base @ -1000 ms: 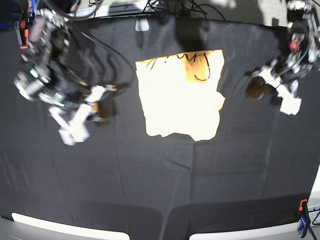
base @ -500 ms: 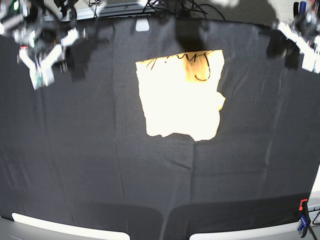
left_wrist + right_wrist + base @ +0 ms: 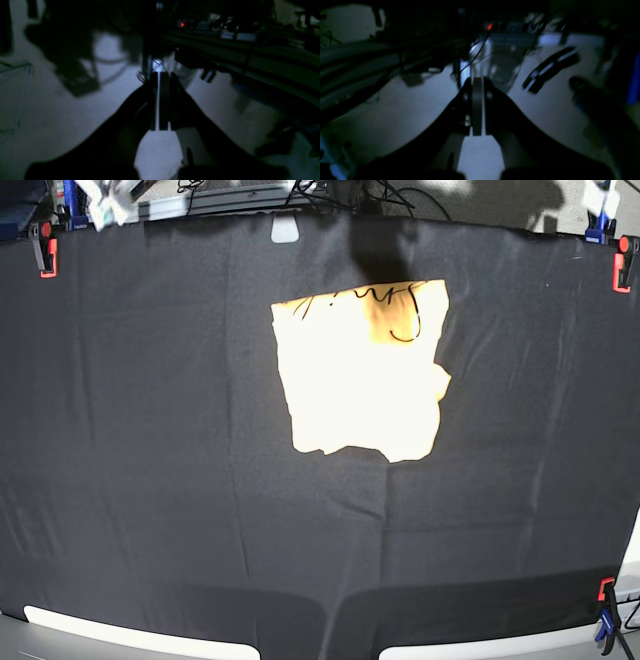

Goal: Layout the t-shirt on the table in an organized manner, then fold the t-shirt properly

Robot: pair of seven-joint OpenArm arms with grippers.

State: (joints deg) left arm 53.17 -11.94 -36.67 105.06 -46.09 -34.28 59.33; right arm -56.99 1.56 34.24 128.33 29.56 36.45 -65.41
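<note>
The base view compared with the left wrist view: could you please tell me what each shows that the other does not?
Only the base view shows the t-shirt, folded into a rough rectangle on the black table, with red clamps at the edges. Only the left wrist view shows the left gripper, its fingers nearly together, holding nothing, over a dim pale surface with cables behind. Neither view shows a gripper touching the shirt.

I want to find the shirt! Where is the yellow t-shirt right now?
In the base view, the pale yellow-orange cotton t-shirt lies folded on the black cloth table, a little above the middle, nearer the far edge, with no tool touching it.
</note>
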